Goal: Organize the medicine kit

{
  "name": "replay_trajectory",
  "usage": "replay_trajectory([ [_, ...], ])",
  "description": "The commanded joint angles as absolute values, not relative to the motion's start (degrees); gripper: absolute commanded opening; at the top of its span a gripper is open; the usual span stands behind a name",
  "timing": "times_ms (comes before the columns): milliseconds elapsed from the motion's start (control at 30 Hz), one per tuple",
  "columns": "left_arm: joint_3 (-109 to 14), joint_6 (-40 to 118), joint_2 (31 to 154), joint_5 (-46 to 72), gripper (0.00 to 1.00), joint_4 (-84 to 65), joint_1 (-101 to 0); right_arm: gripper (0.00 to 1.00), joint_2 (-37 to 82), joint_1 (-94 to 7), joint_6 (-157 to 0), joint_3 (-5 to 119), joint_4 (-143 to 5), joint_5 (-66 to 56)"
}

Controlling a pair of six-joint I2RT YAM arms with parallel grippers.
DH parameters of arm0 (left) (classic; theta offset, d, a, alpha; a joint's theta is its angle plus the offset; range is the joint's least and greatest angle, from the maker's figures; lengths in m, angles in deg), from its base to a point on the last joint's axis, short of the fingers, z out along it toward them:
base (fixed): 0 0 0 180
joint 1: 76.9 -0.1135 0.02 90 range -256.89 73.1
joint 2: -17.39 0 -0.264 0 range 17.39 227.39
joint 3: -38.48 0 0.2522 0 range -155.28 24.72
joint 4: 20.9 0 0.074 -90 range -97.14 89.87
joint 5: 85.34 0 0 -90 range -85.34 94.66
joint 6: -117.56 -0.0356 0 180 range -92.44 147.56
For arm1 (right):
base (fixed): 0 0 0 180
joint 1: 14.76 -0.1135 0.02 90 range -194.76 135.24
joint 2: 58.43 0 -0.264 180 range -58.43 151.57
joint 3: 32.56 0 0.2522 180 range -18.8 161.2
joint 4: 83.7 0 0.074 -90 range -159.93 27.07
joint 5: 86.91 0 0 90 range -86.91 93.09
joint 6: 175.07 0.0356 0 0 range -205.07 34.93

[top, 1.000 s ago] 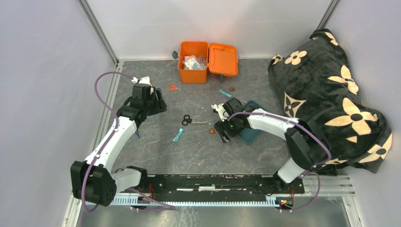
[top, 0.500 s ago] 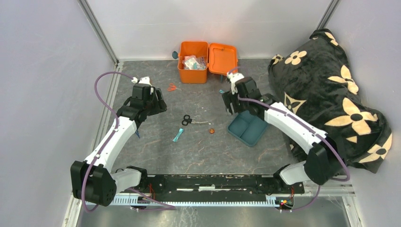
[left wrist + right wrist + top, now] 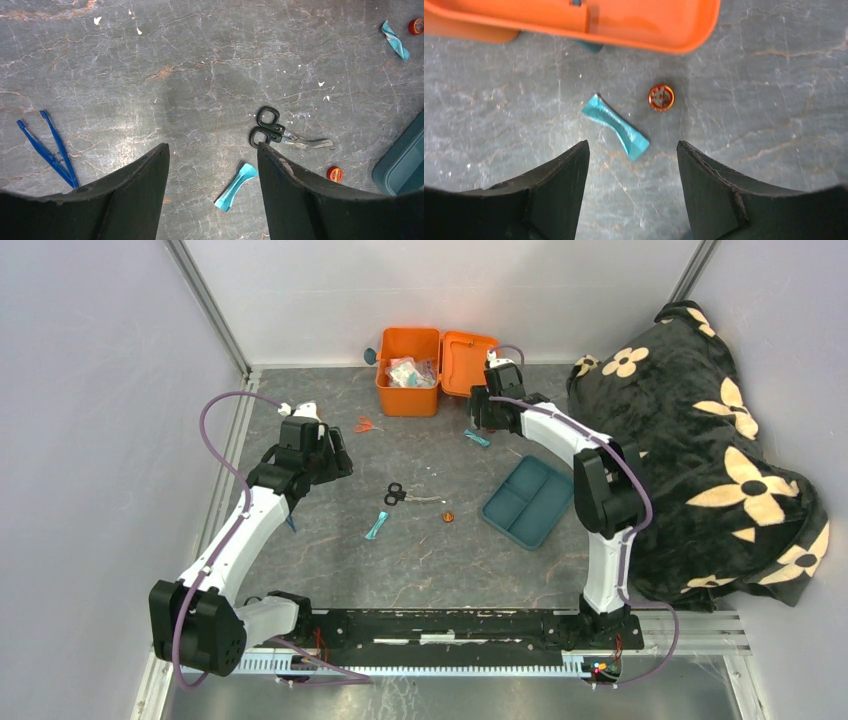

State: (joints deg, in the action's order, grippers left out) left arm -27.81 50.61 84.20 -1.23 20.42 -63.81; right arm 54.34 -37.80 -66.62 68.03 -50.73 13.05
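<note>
Two grippers stand open and empty. Our right gripper point(image 3: 631, 146) hangs over a teal packet point(image 3: 616, 127) just ahead of its fingertips, with a red tin point(image 3: 661, 97) ahead-right and the open kit point(image 3: 408, 400) just beyond. We judge the step to be gathering loose items into the kit; next we must drop and close on the packet. Our left gripper point(image 3: 212, 147) hovers, scissors point(image 3: 272, 132) ahead-right of it. Since a second ago the right arm has swung from the tray point(image 3: 530, 502) toward the kit; the left hasn't moved.

High fixed view behind arm bases point(image 3: 195, 625), wrist views close, facing down, left shares scissors point(image 3: 285, 135)
</note>
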Motion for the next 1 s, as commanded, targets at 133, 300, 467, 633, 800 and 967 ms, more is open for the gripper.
replay_trajectory([
  [133, -28.6, 48.7, 83.2, -1.5, 0.72, 19.1, -64.5, 0.71, 63.6, -36.2, -64.4, 78.4, -52.0, 17.0],
  [300, -28.7, 48.7, 83.1, -1.6, 0.72, 19.1, -64.7, 0.70, 65.6, -35.4, -64.0, 78.7, -53.4, 17.3],
  [467, -28.7, 48.7, 83.2, -1.5, 0.72, 19.1, -64.8, 0.69, 67.6, -35.1, -63.9, 79.2, -53.3, 16.6],
  [633, -28.7, 48.9, 83.0, -1.4, 0.72, 19.0, -65.0, 0.67, 69.3, -34.9, -64.6, 79.4, -53.7, 16.0],
  [800, -28.7, 48.9, 83.0, -1.3, 0.72, 18.9, -65.1, 0.64, 70.4, -34.8, -65.2, 78.9, -53.6, 15.8],
  [967, -28.6, 49.0, 82.6, -1.4, 0.71, 18.8, -65.3, 0.60, 71.2, -34.8, -66.3, 79.0, -53.6, 16.1],
])
